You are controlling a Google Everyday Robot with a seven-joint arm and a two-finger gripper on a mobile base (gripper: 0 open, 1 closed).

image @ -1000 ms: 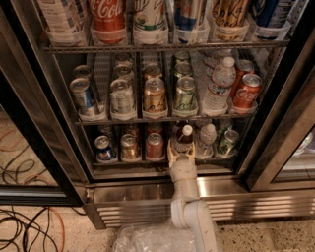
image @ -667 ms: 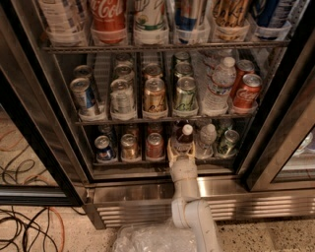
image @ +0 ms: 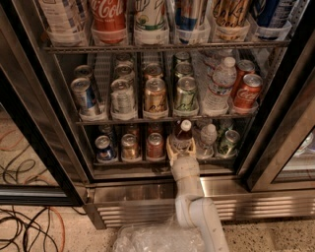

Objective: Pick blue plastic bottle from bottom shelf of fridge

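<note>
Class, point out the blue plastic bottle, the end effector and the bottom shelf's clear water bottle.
blue plastic bottle (image: 182,136): camera view, dark body below its white cap.
end effector (image: 181,148): camera view, its front end, at that bottle's lower body.
clear water bottle (image: 208,139): camera view, its shoulder below the cap.

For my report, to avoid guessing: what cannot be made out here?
- Lower body of the blue plastic bottle: camera view, hidden by the pincer at the bottom shelf.
- Top-row drinks: camera view, cut off by the upper edge.
- Arm: cut off by the lower edge.
</note>
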